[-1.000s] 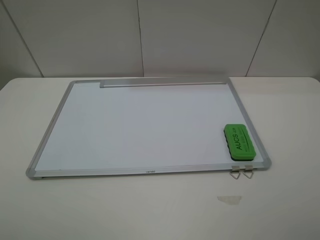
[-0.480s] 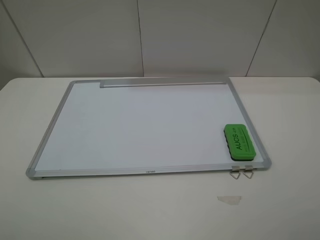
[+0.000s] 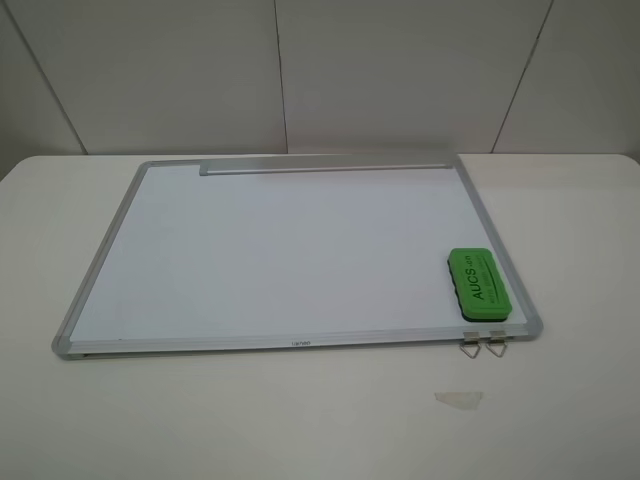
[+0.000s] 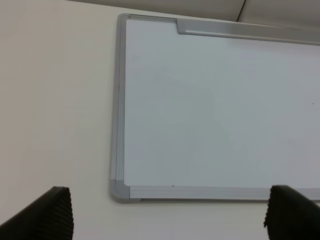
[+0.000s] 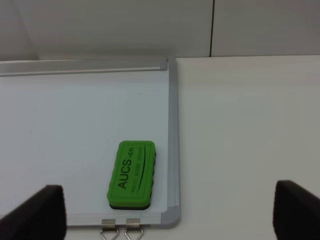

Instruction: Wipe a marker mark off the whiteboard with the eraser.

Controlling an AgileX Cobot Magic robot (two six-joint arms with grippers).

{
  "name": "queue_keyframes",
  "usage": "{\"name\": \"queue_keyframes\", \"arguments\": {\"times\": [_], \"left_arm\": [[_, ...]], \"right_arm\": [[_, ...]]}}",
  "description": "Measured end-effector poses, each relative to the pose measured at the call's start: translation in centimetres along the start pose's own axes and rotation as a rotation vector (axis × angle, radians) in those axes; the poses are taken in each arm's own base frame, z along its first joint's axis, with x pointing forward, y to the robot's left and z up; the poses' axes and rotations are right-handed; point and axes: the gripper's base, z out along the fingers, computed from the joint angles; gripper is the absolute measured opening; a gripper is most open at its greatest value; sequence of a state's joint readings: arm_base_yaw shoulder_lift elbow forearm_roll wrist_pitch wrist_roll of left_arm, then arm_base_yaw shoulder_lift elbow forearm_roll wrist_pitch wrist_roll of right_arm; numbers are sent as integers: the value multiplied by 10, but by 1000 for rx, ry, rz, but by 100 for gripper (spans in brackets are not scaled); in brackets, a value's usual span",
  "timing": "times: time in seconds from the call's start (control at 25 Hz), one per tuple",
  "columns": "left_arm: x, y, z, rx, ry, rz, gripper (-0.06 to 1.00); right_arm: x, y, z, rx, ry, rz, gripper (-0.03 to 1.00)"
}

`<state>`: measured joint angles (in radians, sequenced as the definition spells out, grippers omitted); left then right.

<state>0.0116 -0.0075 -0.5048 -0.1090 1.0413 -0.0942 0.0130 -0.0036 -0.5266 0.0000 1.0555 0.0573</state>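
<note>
The whiteboard point(image 3: 290, 255) lies flat on the table, its grey tray strip point(image 3: 325, 166) along the far edge. The green eraser point(image 3: 479, 284) rests on the board's near right corner, lettering up. No marker mark shows on the board in any view; only tiny dark specks do. Neither arm appears in the exterior high view. In the left wrist view my left gripper point(image 4: 170, 215) is open, above the table just off the near left corner of the board point(image 4: 210, 110). In the right wrist view my right gripper point(image 5: 165, 212) is open, hanging back from the eraser point(image 5: 132, 173).
Two metal clips point(image 3: 483, 346) stick out from the board's near edge below the eraser. A small pale scrap point(image 3: 458, 398) lies on the white table point(image 3: 580, 400) in front of them. A panelled wall stands behind the table.
</note>
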Motion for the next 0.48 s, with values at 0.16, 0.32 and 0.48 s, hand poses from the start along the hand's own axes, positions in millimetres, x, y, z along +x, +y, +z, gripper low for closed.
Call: {"name": "queue_keyframes", "arguments": {"times": [0.16,0.32,0.48], "left_arm": [[0,0,0,0,0,0,78],[0,0,0,0,0,0,78],[0,0,0,0,0,0,78]], "right_arm": [[0,0,0,0,0,0,83],[0,0,0,0,0,0,83],[0,0,0,0,0,0,83]]}}
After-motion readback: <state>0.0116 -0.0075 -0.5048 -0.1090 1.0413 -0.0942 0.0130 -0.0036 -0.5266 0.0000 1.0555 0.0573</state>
